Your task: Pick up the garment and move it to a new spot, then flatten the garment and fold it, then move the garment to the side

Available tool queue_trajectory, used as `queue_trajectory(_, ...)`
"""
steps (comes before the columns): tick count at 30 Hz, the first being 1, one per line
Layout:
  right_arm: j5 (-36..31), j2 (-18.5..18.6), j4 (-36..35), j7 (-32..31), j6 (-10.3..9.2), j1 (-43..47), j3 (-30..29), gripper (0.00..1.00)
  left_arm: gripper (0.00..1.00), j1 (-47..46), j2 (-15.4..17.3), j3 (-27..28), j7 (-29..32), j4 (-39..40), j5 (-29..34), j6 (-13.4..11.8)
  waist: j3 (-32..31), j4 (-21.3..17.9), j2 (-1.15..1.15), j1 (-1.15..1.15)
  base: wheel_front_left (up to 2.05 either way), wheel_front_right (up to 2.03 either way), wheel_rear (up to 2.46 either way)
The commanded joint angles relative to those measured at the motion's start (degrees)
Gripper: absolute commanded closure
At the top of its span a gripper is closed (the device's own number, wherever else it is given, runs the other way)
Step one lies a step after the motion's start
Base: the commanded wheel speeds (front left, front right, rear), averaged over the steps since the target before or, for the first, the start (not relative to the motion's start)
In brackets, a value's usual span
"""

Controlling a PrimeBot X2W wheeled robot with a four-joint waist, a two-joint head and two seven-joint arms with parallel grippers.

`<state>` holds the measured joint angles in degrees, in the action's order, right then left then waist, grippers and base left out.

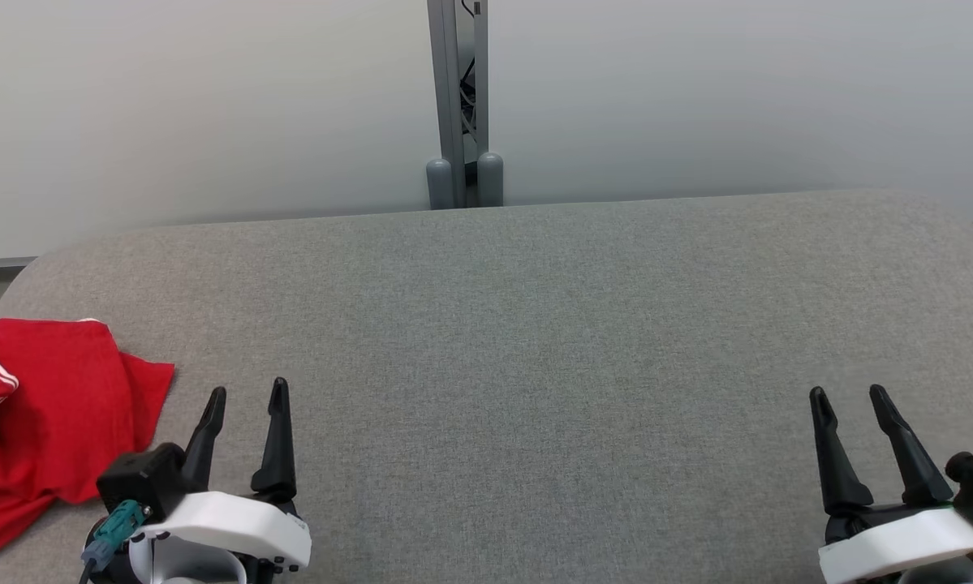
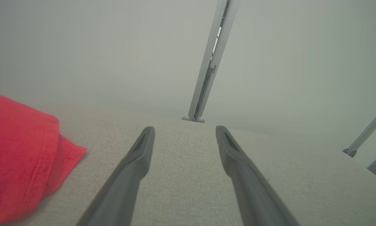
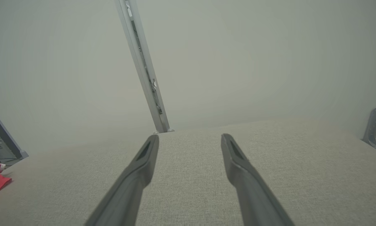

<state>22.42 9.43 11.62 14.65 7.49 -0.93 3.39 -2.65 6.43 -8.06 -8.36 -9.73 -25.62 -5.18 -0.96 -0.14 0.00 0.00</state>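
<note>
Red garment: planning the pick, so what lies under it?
The red garment rests on the grey padded surface. Whatever its bunched folds cover cannot be seen.

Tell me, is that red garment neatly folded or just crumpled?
Crumpled: the red garment lies bunched in uneven overlapping layers near the left end of the grey table, a white-striped edge flopped over.

Prob. lab/office bay, pale partition panels [image 1: 210, 105], metal post [image 1: 447, 97] w/ cables [image 1: 468, 101], grey fabric-topped table [image 1: 535, 341]
</note>
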Motion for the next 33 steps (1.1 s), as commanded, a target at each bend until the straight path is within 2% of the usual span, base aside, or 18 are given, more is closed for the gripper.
queue_trajectory(1,-1.62,0.18,0.17,-0.15,0.00,-1.08,-0.01,0.00,0.00,-1.32,0.17,0.22,-0.56,-0.41,0.79,0.32,-0.01,-0.01,0.00,0.00,0.00,0.00,0.00)
queue_trajectory(13,-6.23,-1.56,1.30,-1.72,0.00,-2.04,1.29,0.00,0.00,-2.04,0.20,0.89,-2.58,-4.57,3.96,-0.07,0.10,0.26,0.00,0.00,0.00,0.00,0.00)
queue_trajectory(26,-11.43,-3.43,2.15,-3.03,0.00,-2.62,-1.96,0.00,0.00,-3.14,0.83,-1.63,-4.51,-6.87,9.47,1.12,-0.06,0.52,0.00,0.00,0.00,0.00,0.00)
queue_trajectory(33,-11.85,-4.34,3.23,-3.27,0.00,-3.21,-2.37,0.00,0.00,-3.49,0.87,-2.01,-4.60,-7.95,11.19,1.18,-0.12,0.44,0.00,0.00,0.00,0.00,0.00)
